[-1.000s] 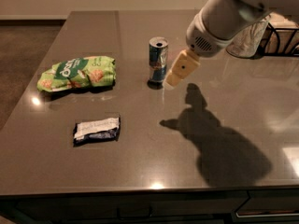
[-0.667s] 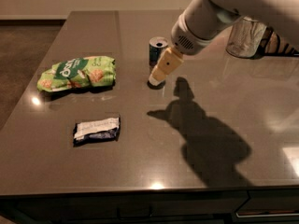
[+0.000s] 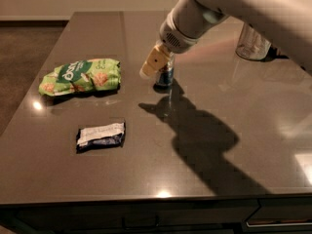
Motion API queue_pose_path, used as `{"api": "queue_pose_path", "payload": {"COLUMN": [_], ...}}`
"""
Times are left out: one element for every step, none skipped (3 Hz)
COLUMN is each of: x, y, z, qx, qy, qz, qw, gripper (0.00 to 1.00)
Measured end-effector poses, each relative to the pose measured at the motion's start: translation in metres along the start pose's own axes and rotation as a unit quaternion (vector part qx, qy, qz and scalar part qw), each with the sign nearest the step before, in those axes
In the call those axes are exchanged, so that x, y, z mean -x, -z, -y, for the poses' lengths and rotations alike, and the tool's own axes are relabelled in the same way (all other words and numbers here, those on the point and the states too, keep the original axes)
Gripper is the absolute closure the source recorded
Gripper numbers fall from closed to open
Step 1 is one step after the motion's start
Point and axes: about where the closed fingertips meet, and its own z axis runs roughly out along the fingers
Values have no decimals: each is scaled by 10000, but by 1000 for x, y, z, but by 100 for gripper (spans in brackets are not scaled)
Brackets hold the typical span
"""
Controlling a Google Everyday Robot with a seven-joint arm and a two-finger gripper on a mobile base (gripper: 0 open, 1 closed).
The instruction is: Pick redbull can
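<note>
The redbull can (image 3: 165, 77) stands upright on the dark table (image 3: 243, 121), near its middle. Only its blue and silver lower body shows; its top is hidden behind my gripper (image 3: 155, 68). The gripper hangs from the big white arm (image 3: 234, 9), which reaches in from the upper right. It sits right at the can's upper part, on its left side, and covers it from the camera.
A green snack bag (image 3: 80, 76) lies left of the can. A dark packet with a white label (image 3: 101, 135) lies nearer the front left. A wire-mesh metal cup (image 3: 252, 42) stands at the back right. The arm's shadow falls across the table's right middle.
The gripper has moved left and down, from beside the can on its right to over the can's top, which it now hides. The can has not moved.
</note>
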Motion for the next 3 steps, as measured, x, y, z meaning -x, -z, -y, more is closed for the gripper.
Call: {"api": "queue_pose_path", "payload": {"x": [12, 20, 38], "y": [-7, -3, 23], "z": [4, 11, 11], "qx": [83, 198, 431], "qy": [-11, -22, 116], "qz": [83, 152, 287], "qw": [9999, 9997, 9986], "gripper": [42, 65, 88]}}
